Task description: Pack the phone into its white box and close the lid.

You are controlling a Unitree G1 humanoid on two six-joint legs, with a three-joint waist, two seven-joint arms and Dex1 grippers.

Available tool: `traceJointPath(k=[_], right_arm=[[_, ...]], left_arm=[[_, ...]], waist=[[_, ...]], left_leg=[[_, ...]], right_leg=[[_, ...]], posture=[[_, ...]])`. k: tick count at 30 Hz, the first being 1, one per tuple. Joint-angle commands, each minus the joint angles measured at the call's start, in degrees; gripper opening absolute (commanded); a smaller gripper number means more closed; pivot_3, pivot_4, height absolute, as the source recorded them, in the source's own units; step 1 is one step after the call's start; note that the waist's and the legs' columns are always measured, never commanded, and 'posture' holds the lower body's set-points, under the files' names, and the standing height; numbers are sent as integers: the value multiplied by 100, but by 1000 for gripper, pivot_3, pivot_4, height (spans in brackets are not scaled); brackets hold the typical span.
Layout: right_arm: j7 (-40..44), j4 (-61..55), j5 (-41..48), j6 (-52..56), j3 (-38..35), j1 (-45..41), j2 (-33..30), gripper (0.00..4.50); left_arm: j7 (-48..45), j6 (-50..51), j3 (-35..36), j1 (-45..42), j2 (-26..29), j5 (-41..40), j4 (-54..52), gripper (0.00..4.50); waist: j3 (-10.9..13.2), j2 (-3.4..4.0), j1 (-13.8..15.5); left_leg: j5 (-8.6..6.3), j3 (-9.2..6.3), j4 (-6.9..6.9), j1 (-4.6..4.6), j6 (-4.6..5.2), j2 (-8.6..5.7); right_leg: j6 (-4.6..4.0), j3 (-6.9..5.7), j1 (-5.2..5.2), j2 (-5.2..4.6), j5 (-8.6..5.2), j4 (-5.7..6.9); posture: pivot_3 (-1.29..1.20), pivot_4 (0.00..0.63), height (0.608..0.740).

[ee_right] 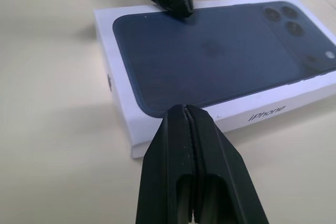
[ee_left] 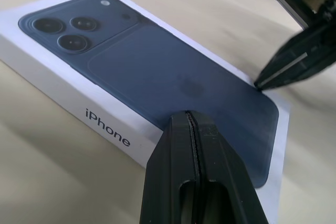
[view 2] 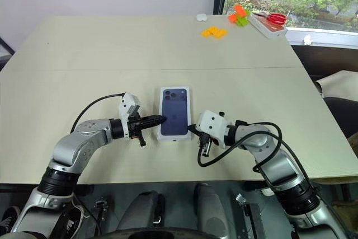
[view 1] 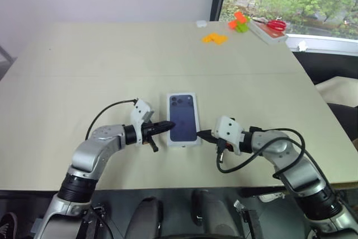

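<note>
Black two-fingered left gripper [view 1: 166,126]: jaws pressed fully together, nothing between them, tip over the left long edge of the lid [view 1: 183,118]; whether it touches the printed face cannot be told. Black two-fingered right gripper [view 1: 205,136]: jaws likewise pressed together and empty, tip at the lid's right long edge near its closest corner, contact not clear.

White box [ee_left: 79,106]: closed, lying flat on the beige table [view 1: 84,71] directly between the two gripper tips, long axis running away from the robot. Its side wall carries grey lettering. The lid sits square on top, outer face up, printed with a dark blue phone picture whose camera cluster lies at the end farthest from the jaws. Phone itself is hidden if inside; its place cannot be told.

Beyond the box, well apart from both jaws at the table's far right corner: orange blocks [view 1: 215,38], a small orange and green cluster [view 1: 239,22], red-handled scissors [view 1: 275,24] resting on a flat pale box [view 1: 268,33], and a small white item [view 1: 201,24] just beside the far edge.
</note>
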Motion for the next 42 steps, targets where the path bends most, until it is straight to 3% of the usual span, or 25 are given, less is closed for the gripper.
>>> traceJointPath(k=[1, 9, 22, 25, 30, 38, 42], right_arm=[[-15, -25, 11, -57, -25, -92, 56, 47], [-301, 246, 518, 481, -560, -784, 533, 47], [-870, 1899, -363, -217, -49, -1530, 1067, 47], [-774, 1877, -596, -294, 174, -1388, 947, 47], [-763, 1668, -501, -274, -69, -1398, 956, 47], [-43, 301, 817, 487, -693, -927, 756, 47], [60, 51, 761, 610, -538, -585, 475, 47]], left_arm=[[10, 26, 81, 31, 18, 4, 54, 0], [413, 259, 589, -509, -370, -377, 94, 0], [557, -969, 157, -1080, -887, 631, 1343, 0], [468, -1135, -105, -1001, -742, 985, 1425, 0], [414, -980, 39, -991, -651, 855, 1255, 0], [104, -69, 334, -770, -289, 88, 49, 0], [75, -11, 150, -580, -189, 162, -15, 0]], waist=[[0, 0, 0], [2, 0, 15], [2, 0, -1], [3, 0, -2], [2, 1, -6], [5, 3, -3], [5, 3, 4]], left_leg=[[0, 0, 0, 0, 0, 0], [0, -2, 1, -2, 0, 0], [-1, 0, -3, -4, 1, -4], [-1, 0, -4, -5, 2, -6], [-2, 2, -3, -1, 4, -6], [-8, -5, -8, -16, 11, -2], [-10, -2, -7, -16, 15, -4]], right_leg=[[0, 0, 0, -1, 0, 0], [-8, 0, -1, -2, 8, 1], [-4, 0, -2, -4, 23, -1], [1, 0, -2, -5, 26, -2], [1, 1, 0, -8, 26, -3], [10, -2, -13, -6, 23, -2], [10, -1, -11, -10, 21, -5]], posture=[[0, 150, 740], [0, 150, 740], [0, 150, 740], [0, 150, 740], [0, 150, 740], [0, 150, 740], [0, 150, 740]])
